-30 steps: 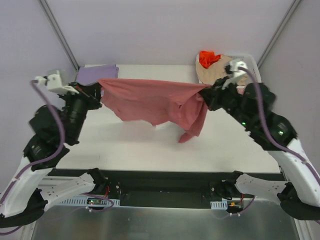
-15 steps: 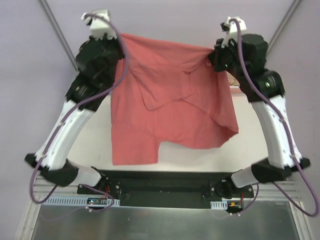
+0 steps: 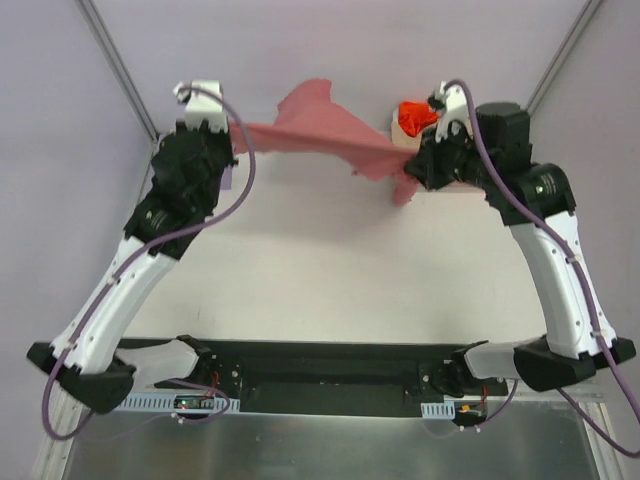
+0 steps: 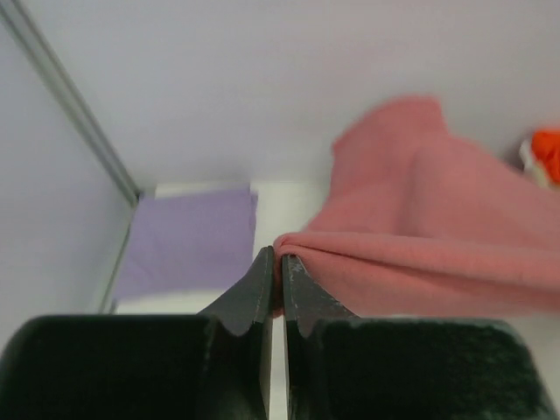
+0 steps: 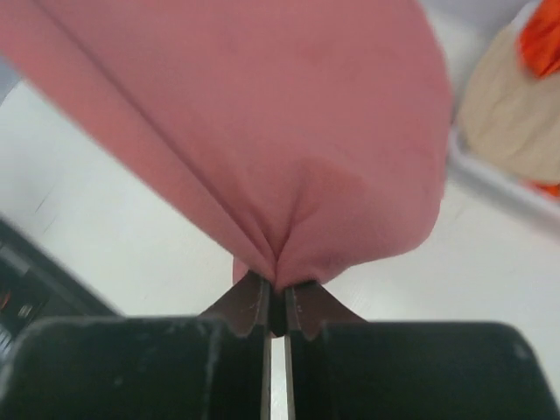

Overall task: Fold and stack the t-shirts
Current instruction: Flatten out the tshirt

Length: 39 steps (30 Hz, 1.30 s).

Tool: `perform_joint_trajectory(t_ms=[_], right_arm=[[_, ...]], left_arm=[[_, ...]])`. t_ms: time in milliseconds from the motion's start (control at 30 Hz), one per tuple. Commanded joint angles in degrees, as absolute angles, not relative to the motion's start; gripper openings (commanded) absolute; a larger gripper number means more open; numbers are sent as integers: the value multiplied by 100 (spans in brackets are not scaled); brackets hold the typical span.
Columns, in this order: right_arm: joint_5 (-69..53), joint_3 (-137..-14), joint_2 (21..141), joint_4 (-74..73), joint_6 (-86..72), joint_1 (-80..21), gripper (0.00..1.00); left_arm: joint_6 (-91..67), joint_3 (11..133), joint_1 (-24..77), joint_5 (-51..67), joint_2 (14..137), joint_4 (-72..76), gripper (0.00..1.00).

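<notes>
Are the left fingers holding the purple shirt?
No, the left fingers pinch the red shirt; the purple shirt lies on the table.

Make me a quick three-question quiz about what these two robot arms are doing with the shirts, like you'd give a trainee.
1. True or false: the rose-red t-shirt lies spread flat on the table.
2. What lies flat at the table's far left corner? A) a lavender t-shirt B) a green towel C) a blue cap
3. How many pairs of jaws are shut on the rose-red t-shirt?

Key
1: false. It is stretched in the air between the two arms.
2: A.
3: two, the left jaws and the right jaws, one at each end of the cloth.
</notes>
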<state>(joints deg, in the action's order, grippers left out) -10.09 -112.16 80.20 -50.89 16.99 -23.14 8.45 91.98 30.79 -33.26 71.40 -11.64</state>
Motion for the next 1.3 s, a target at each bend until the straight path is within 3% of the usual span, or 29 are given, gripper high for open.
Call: perform_joint_trajectory(t_ms=[0, 100, 200, 233, 267, 300, 333, 433, 633, 1000, 1133, 1267], right_arm=[[-1829, -9408, 7235, -5467, 1310, -2390, 5], [-1222, -8204, 7101, -4941, 1108, -2575, 13], [-1546, -7779, 7792, -4440, 993, -2584, 46], [-1521, -7778, 8100, -4317, 941, -2575, 57], [-1381, -7831, 8365, -4315, 880, -2584, 66], [-1197, -7892, 8602, -4333, 853, -2575, 74], [-1004, -7910, 8761, -4350, 800, -2575, 82], [-511, -7552, 8711, -4150, 607, -2566, 96], [-325, -6128, 7692, -3437, 35, -2864, 96], [877, -4439, 6706, -2734, -1572, -5078, 99], [1353, -4272, 6960, -2173, -1959, -5694, 89], [1275, -4342, 7583, -1688, -2329, -5827, 71]], left_arm=[[-190, 6852, 3032, -3639, 5987, -1246, 0], [-816, 5804, 2971, -3621, 5844, -1292, 0], [-1482, 5458, 2708, -3927, 6309, -1519, 1], [-1685, 5528, 2542, -3990, 6519, -1651, 14], [-1853, 5624, 2357, -4008, 6704, -1809, 36], [-1941, 5773, 2216, -3956, 6897, -1958, 76], [-2038, 5966, 2093, -3929, 7073, -2221, 99], [-2363, 6354, 2030, -3799, 7277, -2794, 99], [-3496, 5337, 2048, -1945, 6549, -2892, 99], [-5026, 3455, 2057, -1512, 4765, -4033, 99], [-5527, 2945, 2057, -1126, 4465, -4149, 99], [-5528, 2743, 2065, -844, 4623, -4183, 99]])
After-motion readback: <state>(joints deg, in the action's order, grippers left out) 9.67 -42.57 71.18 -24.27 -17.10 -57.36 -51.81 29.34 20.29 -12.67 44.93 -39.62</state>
